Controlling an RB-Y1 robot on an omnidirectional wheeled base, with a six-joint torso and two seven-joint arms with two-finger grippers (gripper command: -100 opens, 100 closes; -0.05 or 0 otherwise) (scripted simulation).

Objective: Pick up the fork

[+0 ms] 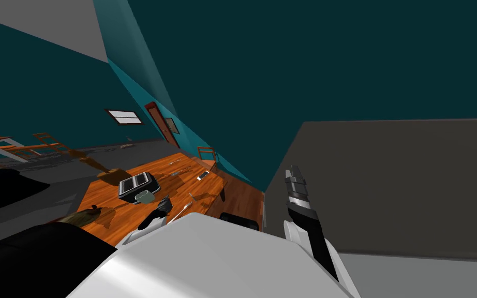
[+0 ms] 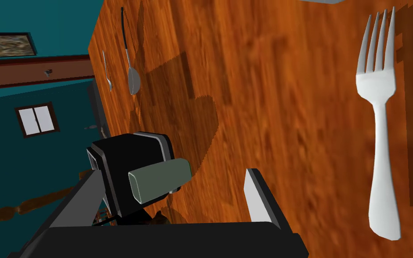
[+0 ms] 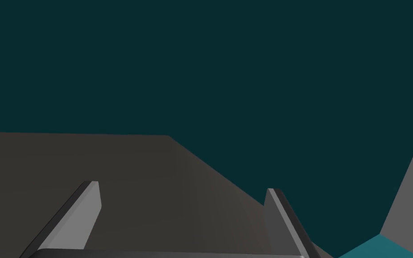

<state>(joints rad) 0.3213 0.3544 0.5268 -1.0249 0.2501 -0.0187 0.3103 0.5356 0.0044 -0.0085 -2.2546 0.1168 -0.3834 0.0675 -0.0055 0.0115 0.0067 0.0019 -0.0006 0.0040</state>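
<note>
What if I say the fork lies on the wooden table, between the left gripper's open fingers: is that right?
No. The fork lies on the wooden table beside the left gripper, outside its open fingers, not between them. The left wrist view shows it.

The fork (image 2: 382, 134) is plain pale grey, almost white, with a smooth, dull finish. It has four long, slim tines that taper to fine points and stand close together, all straight. Below them the head is broad at the shoulders and narrows quickly to a thin neck. The handle then widens slowly to a rounded, paddle-like end.

It lies flat on the brown wooden table (image 2: 268, 89), on bare wood, with its length running roughly along the grain. Nothing touches it or rests on it. A dark, jagged shadow falls on the table along one side of it. It lies well in from the table's visible edge.
</note>
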